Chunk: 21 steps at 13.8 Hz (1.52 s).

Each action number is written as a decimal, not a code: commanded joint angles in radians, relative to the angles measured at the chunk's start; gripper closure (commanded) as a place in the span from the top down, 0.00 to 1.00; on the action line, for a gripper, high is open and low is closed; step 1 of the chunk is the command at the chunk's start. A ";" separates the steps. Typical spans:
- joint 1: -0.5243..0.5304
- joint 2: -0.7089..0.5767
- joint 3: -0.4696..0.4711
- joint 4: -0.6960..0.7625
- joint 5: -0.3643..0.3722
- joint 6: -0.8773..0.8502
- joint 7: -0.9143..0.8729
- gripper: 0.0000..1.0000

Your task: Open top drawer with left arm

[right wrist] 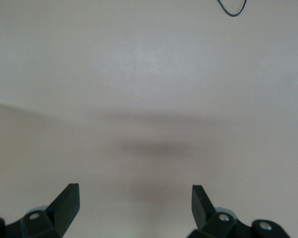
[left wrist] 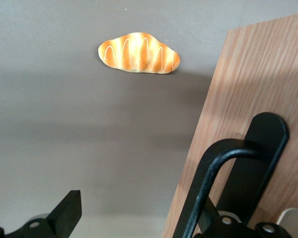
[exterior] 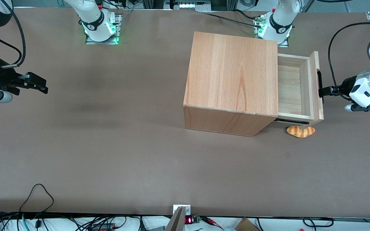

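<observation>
At handle, gripper (exterior: 321, 92); top drawer (exterior: 292, 88) bare.

The table (exterior: 114, 154) is viewed steeply from above by the front camera. The top drawer (exterior: 315, 86) and croissant (exterior: 301, 131) (also seen close-up from the left wrist, beside its gripper (exterior: 322, 91)) are shared; bare tabletop is faced by the right wrist camera.

The hand (exterior: 322, 91) sits right at the front panel of the top drawer (exterior: 315, 86), one finger (left wrist: 223, 163) hooked in the black handle (exterior: 319, 84), the other finger (left wrist: 67, 213) out over bare table (exterior: 124, 144). Just below the drawer's near corner, nearer the front camera than the hand, a croissant (exterior: 301, 131) lies on the table. The cabinet (exterior: 233, 80) blocks the way past the panel.
</observation>
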 commanded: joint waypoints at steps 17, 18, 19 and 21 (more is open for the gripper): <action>0.005 -0.059 -0.059 0.263 0.026 -0.206 -0.003 1.00; 0.005 -0.063 -0.073 0.271 0.026 -0.207 -0.004 1.00; 0.005 -0.079 -0.086 0.272 0.028 -0.207 -0.019 1.00; 0.005 -0.096 -0.114 0.272 0.029 -0.207 -0.038 1.00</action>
